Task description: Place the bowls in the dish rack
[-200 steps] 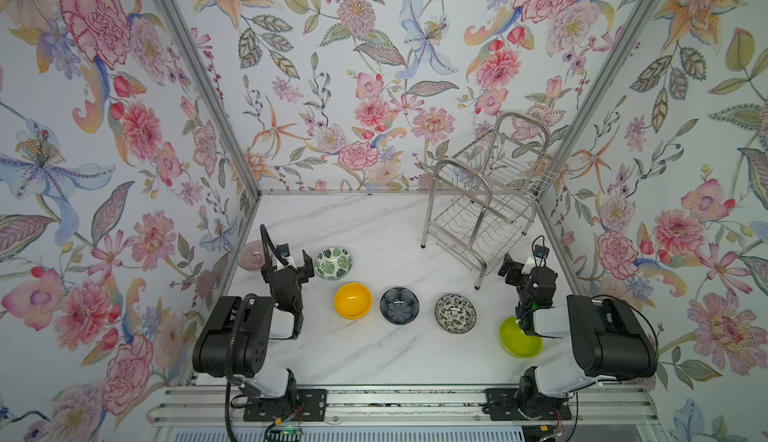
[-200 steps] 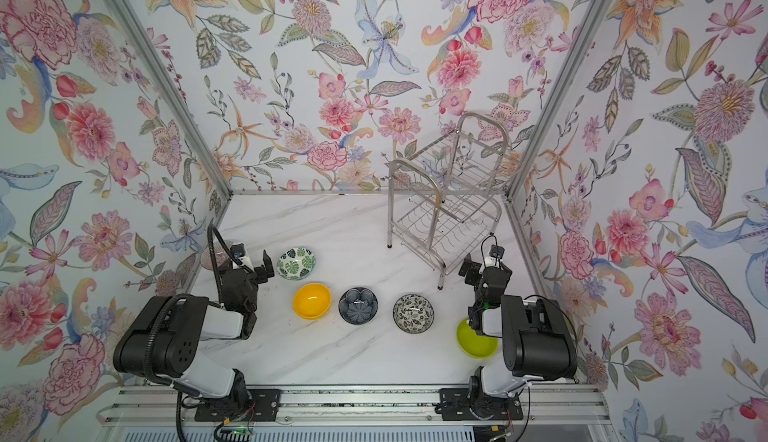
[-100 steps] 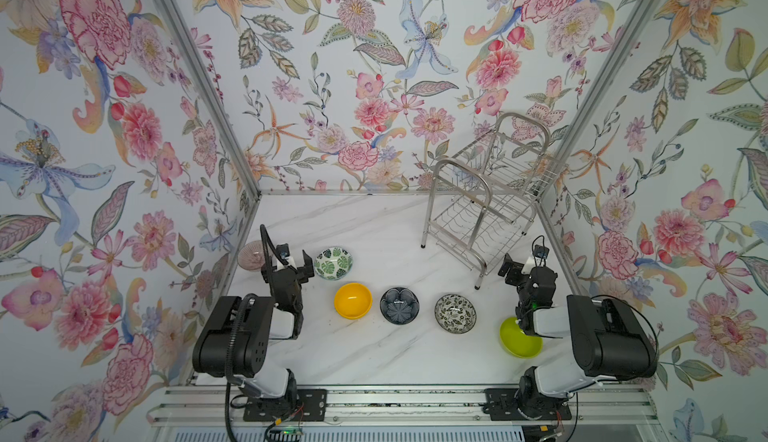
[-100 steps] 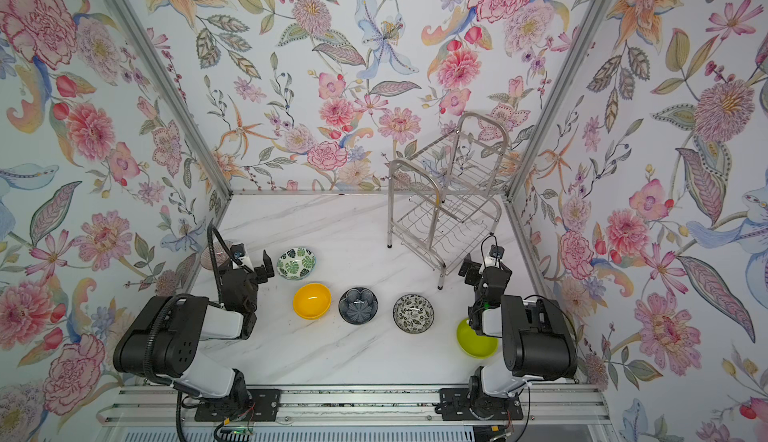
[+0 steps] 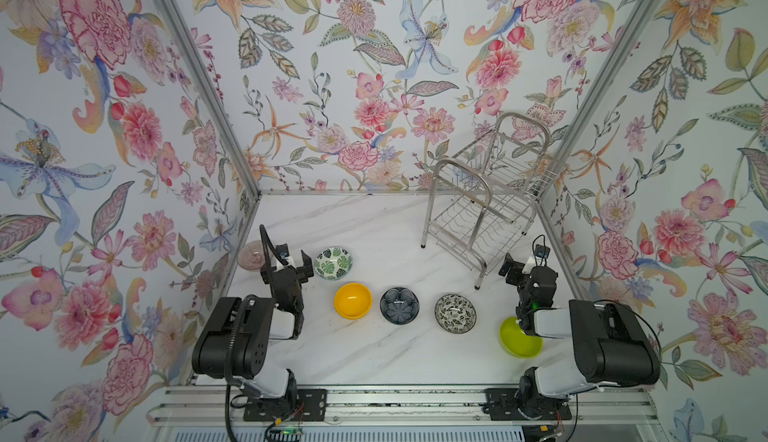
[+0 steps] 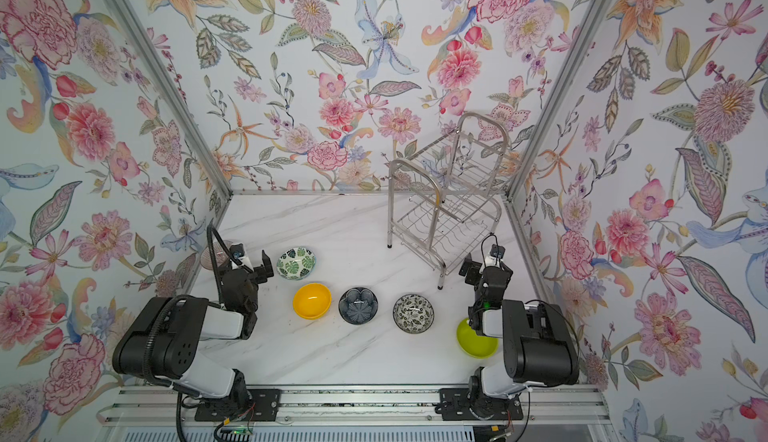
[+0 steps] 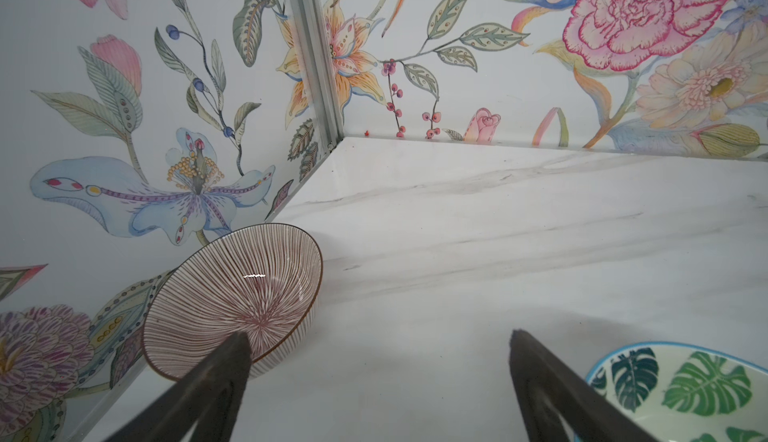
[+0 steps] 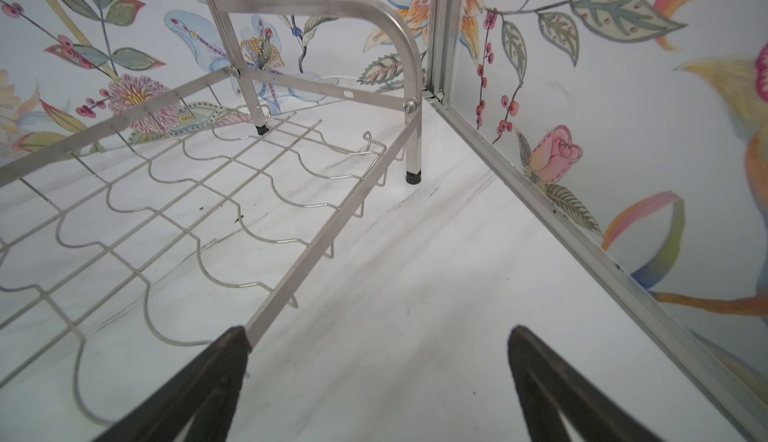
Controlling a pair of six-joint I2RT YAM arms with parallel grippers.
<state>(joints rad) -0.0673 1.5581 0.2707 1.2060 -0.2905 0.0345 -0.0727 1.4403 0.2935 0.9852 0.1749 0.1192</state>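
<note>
White marble-look tabletop (image 5: 374, 228) across the floor of the booth in both top views, grey veins streaking through it. Around it rise walls (image 5: 353, 66) of bright flower paper: pink blooms, blue lilies, green leaves. Silver corner posts (image 5: 201, 82) stand where the walls meet. Along the near edge runs a metal rail (image 5: 395, 406). In the right wrist view, a few dark specks (image 8: 239, 217) dot the marble.
</note>
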